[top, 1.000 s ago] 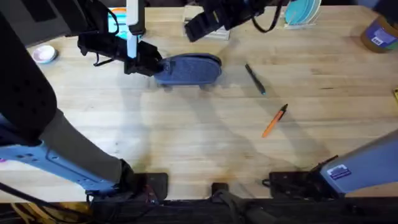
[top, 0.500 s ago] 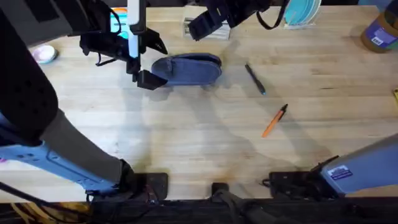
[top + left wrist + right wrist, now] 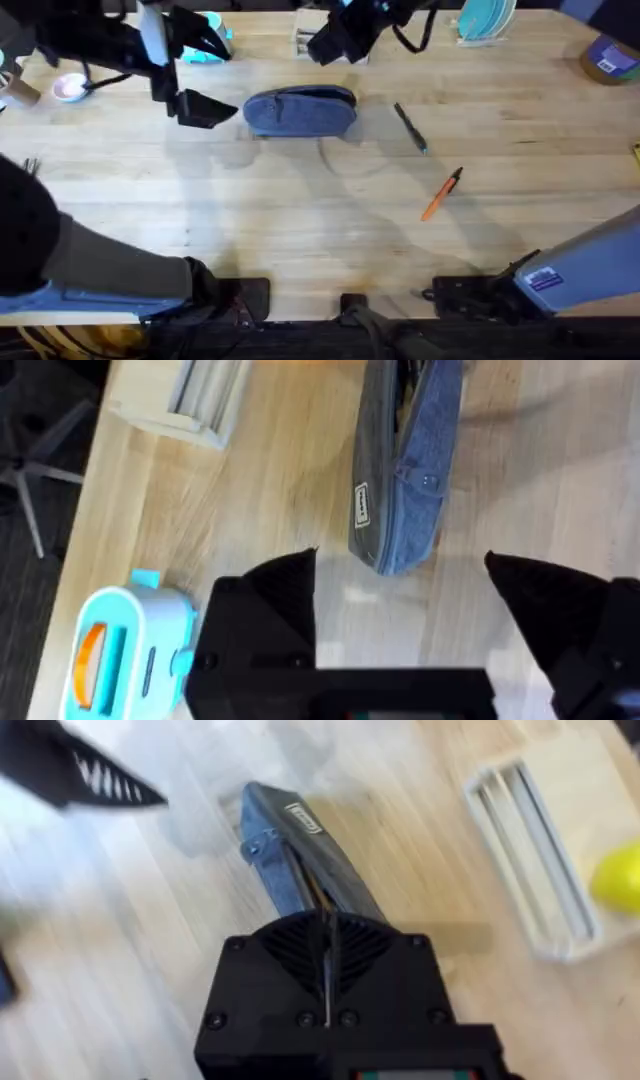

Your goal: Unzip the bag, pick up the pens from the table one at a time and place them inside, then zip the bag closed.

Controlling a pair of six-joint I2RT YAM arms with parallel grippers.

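Pulled back from the bag [image 3: 300, 111], the left claw [image 3: 200, 77] now hangs with fingers spread, bare worktop [image 3: 300, 230] between it and the pouch's end. Above the bag's far side, the right claw [image 3: 335, 45] has its fingers pressed together, gripping nothing visible. Both pens, the dark one [image 3: 409, 127] and the orange one [image 3: 441, 193], lie apart on open wood to the right. Left wrist view shows the zipper gaping and a small label [image 3: 361, 507], unreadable.
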